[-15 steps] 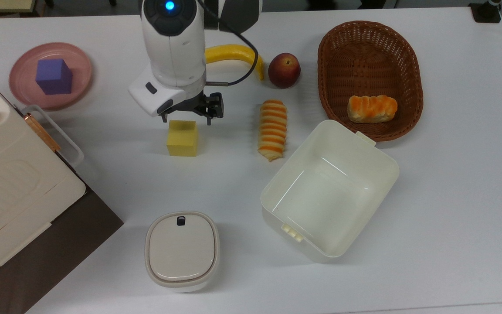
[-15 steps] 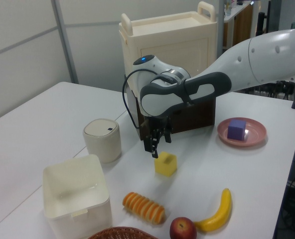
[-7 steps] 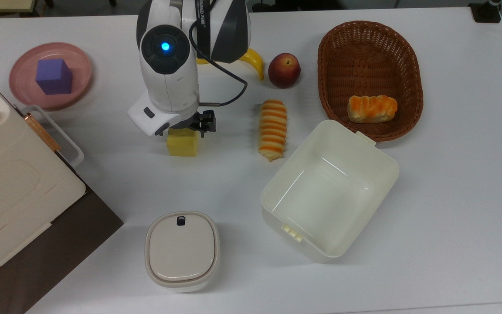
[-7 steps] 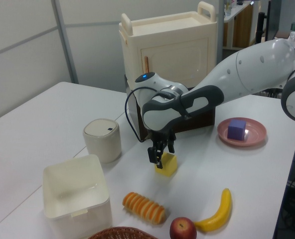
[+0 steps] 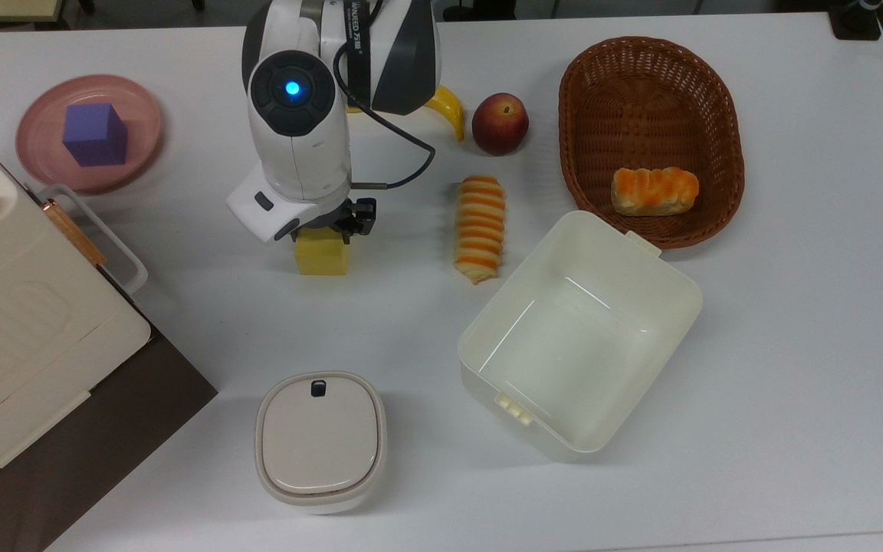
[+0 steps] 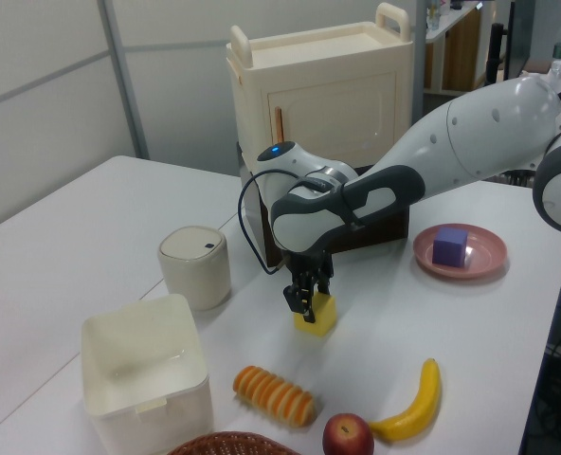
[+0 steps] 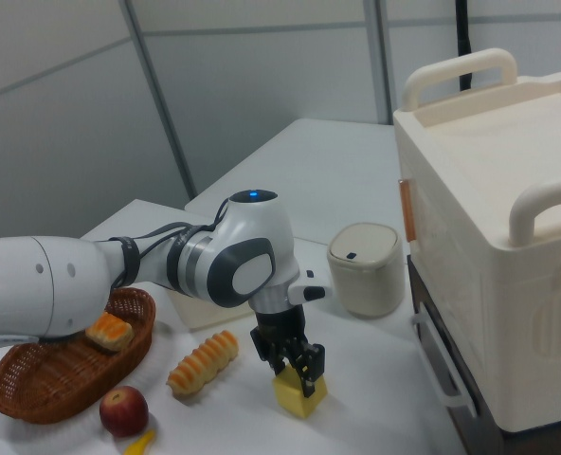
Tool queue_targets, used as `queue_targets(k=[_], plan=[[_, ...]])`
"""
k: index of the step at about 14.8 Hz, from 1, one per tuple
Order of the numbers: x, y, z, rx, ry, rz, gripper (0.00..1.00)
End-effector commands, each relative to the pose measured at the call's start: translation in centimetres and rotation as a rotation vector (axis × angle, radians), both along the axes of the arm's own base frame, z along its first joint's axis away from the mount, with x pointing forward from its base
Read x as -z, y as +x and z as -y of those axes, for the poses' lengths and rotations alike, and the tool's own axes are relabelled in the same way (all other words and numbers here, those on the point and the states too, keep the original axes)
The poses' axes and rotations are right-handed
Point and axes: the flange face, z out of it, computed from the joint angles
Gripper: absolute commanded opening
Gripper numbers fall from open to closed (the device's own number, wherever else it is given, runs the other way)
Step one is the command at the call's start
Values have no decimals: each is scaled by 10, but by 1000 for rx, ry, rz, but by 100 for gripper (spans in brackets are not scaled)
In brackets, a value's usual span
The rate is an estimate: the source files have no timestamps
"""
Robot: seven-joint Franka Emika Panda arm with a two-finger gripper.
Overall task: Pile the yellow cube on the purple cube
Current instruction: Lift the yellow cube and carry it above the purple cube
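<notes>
I see 1 white arm reaching over a plain white desk point(image 5: 794, 345). Its claw point(image 6: 306, 305) is lowered onto the yellow cube point(image 5: 322, 257), fingers on opposite faces; whether they press the cube I cannot tell. The yellow cube stands on the desk near its middle. The purple cube point(image 5: 93, 134) rests in a pink plate point(image 5: 142, 115) at the top view's upper left, well apart. A cream cabinet point(image 6: 323, 71) stands at the desk's edge beside the plate. Around it lie a banana point(image 6: 411, 408), an apple point(image 5: 500, 123), a striped roll point(image 5: 479, 228), a wicker basket point(image 5: 648, 69), an open white tub point(image 5: 587, 337) and a lidded canister point(image 5: 320, 438). Grey panelled walls point(image 7: 214, 85) enclose the room.
</notes>
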Motion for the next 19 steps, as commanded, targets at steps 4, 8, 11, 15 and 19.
queue_targets(k=[4, 8, 11, 15, 19], plan=[[-60, -22, 43, -53, -5, -7, 19], [-103, -37, 105, -56, 0, 13, 19], [-126, -54, 161, -84, 11, 6, 19], [-137, -94, 250, -199, 31, 5, 20], [-132, -124, 300, -227, 49, -8, 20]])
